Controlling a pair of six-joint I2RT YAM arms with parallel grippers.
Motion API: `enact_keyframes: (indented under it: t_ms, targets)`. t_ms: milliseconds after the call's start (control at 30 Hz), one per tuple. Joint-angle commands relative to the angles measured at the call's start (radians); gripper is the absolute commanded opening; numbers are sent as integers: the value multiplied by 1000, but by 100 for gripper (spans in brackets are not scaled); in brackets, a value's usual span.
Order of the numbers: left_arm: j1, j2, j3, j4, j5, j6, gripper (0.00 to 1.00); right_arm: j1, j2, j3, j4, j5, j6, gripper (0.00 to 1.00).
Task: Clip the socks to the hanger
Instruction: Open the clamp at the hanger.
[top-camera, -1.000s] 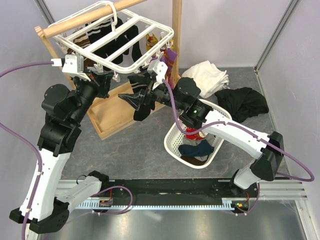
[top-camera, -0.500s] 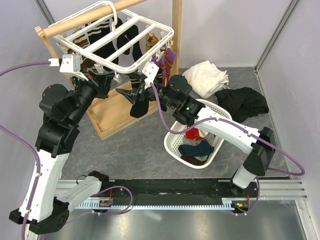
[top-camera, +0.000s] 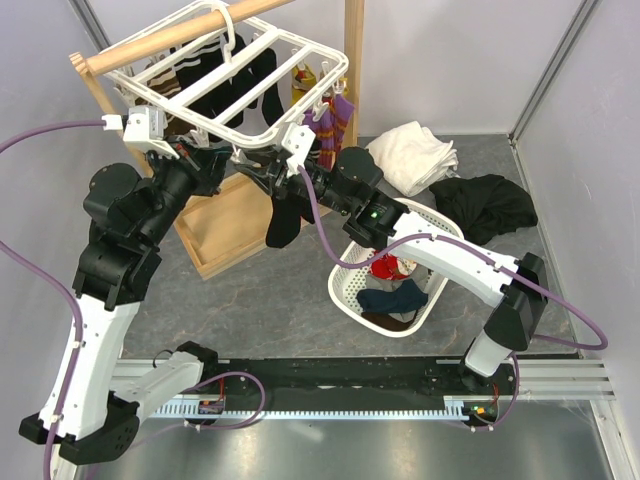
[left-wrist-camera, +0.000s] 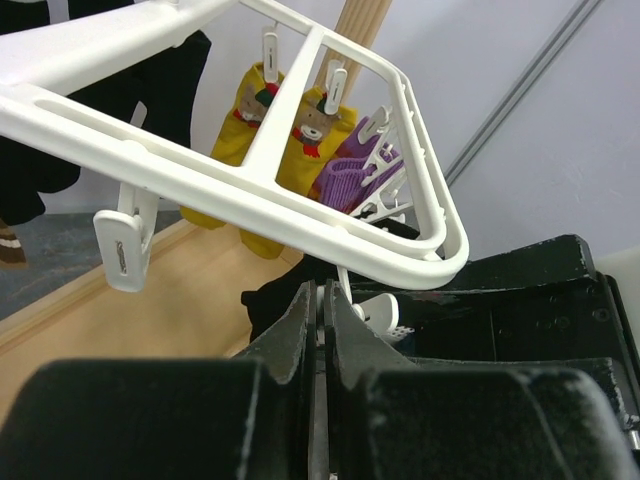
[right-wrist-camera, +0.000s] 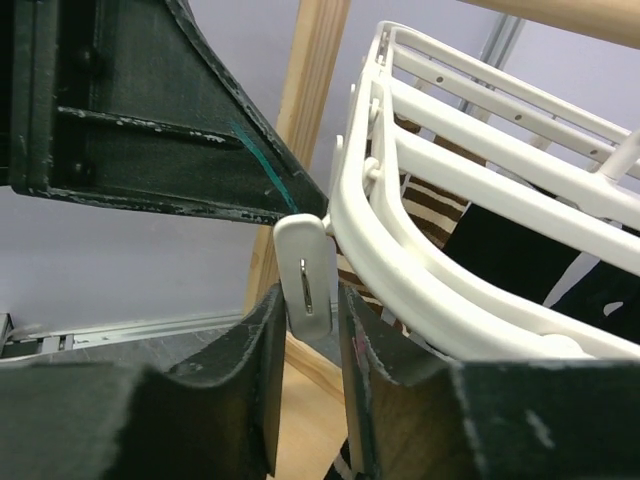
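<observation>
Right claw (right-wrist-camera: 306, 315) moved over, now pinching a clip peg (right-wrist-camera: 305, 262) on the hanger (right-wrist-camera: 400, 272); left claw (left-wrist-camera: 322, 330) fully closed. Peg-opening step. Next: squeeze it fully open.

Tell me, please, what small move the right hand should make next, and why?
Probably squeeze a little tighter. The right hand has its fingers on both sides of a clip peg at the corner of the hanger, and pinching it should open it for the dark sock hanging just below, near the shut left hand.
</observation>
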Motion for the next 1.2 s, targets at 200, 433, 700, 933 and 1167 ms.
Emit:
enact_keyframes:
  t_ms: [200,433,700,933,1167]
  targets:
    - [-1,-16,49,0,56,-38,41,9,-12,63,-27,-18,7,0]
    - [-2,-38,43,17,111,33,78,10,-14,83,-81,17,-1,0]
    - [-1,-7,55,9,131,71,80,26,4,120,-145,36,-38,0]
    - [-2,24,65,-28,48,103,80,33,7,126,-156,41,-51,0]
    - [-2,34,96,-36,5,105,67,36,12,132,-164,41,-59,0]
